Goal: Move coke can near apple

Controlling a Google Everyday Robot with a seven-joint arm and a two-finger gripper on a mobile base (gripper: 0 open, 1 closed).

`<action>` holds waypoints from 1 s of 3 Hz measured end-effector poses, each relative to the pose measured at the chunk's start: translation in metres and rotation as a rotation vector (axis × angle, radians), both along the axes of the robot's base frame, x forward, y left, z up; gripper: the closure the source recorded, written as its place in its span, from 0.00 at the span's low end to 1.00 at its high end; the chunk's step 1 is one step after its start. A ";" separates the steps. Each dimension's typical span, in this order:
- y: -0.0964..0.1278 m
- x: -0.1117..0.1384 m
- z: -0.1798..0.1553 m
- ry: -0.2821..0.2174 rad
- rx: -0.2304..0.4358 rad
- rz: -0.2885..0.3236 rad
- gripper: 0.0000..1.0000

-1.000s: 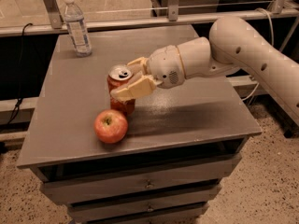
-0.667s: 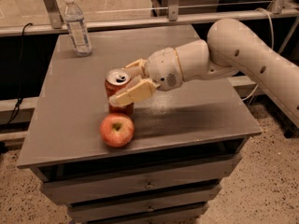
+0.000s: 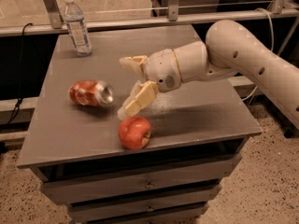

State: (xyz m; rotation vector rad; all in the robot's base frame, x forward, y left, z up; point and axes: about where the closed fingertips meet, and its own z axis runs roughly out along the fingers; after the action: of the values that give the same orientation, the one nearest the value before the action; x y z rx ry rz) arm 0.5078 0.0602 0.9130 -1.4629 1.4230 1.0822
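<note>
The red coke can lies on its side on the grey cabinet top, silver top pointing right, left of centre. The red apple rests near the front edge, a short way right of and in front of the can. My gripper is open and empty, its cream fingers spread just right of the can and just above the apple, touching neither.
A clear plastic water bottle stands at the back left corner. A metal rail runs behind the cabinet. Drawers sit below the top. My arm reaches in from the right.
The gripper has opened and let go of the can, which has tipped over onto its side to the left. The apple has rolled right, under the fingers.
</note>
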 end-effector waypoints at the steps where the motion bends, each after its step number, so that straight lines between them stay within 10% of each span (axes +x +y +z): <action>1: -0.002 0.002 -0.001 0.002 -0.004 -0.010 0.00; 3: -0.020 0.015 -0.001 -0.002 -0.013 -0.066 0.00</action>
State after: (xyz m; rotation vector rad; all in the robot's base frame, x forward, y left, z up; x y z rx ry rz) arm 0.5225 0.0407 0.9124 -1.4155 1.4694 1.0326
